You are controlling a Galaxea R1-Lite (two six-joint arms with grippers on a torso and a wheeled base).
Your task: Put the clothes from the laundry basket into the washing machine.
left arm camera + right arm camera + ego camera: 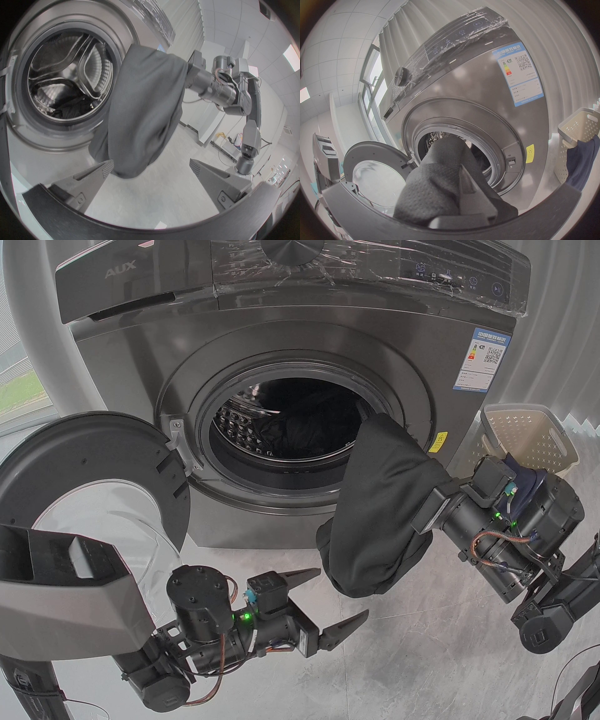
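Black garment at washer rim, door open

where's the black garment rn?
Head view, right of centre: the black garment hangs from the right gripper, its top at the right rim of the open port of the washing machine, its lower end dangling near the left gripper.

A smooth satin sheen is borne by the dark grey metal washing machine; its panel is wrapped in glossy, crinkled clear plastic film. The perforated steel drum is brightly polished. The black cloth garment is matt and finely textured.
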